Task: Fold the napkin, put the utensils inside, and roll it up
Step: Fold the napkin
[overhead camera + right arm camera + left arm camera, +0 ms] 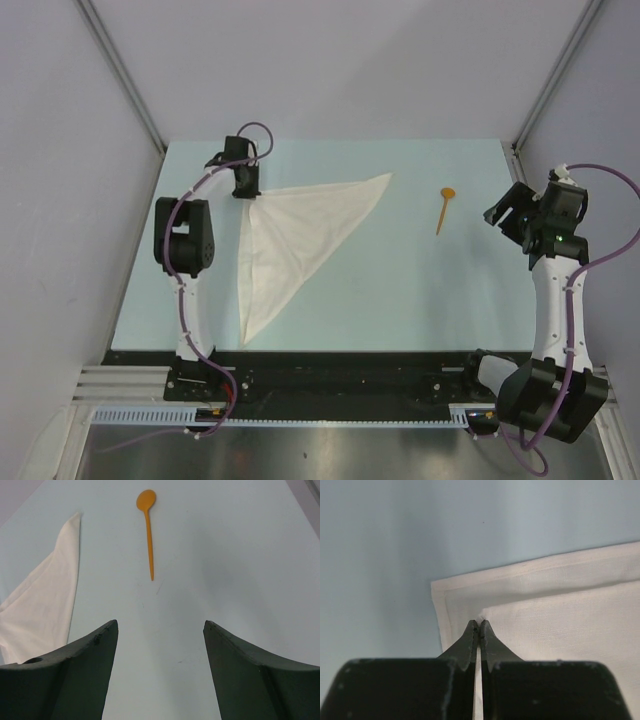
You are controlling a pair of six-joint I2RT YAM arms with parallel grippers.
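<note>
The cream-white napkin (295, 240) lies folded into a triangle on the pale blue table, left of centre. My left gripper (246, 190) is at its far-left corner. In the left wrist view that gripper (479, 624) is shut on the corner of the napkin's upper layer (560, 625), over the lower layer's hemmed corner. The orange-brown spoon (444, 209) lies right of the napkin, bowl away from me. It also shows in the right wrist view (148, 535), with the napkin's tip (50, 595) at left. My right gripper (160, 626) is open and empty, above the table at the right edge (505, 217).
The table (400, 300) is walled by grey panels at back and sides. A black rail runs along the near edge by the arm bases.
</note>
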